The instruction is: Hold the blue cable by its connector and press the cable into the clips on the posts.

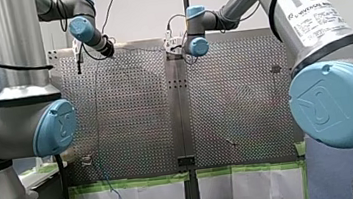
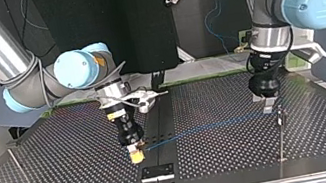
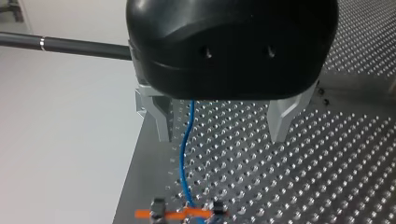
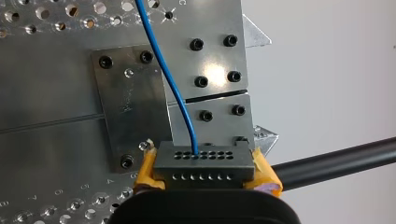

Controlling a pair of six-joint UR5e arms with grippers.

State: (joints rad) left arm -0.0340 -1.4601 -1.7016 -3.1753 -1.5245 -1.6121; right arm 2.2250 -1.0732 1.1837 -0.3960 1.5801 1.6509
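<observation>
Two jobs at once: my right end effector [image 2: 136, 154] pinches the connector [image 4: 201, 163], apparently tensioning the blue cable [image 2: 208, 127]; well apart from the connector, my left end effector [image 3: 222, 133] straddles the cable, spread.

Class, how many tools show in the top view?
2: right tool at the view's left, gripping the connector; left tool at its right, above the cable.

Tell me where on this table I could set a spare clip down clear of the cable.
In the top view, the table is bare left of my right gripper, except for a post near the left edge, and between the blue cable and the near edge. Crowded along the cable, from the connector to my left gripper.
</observation>
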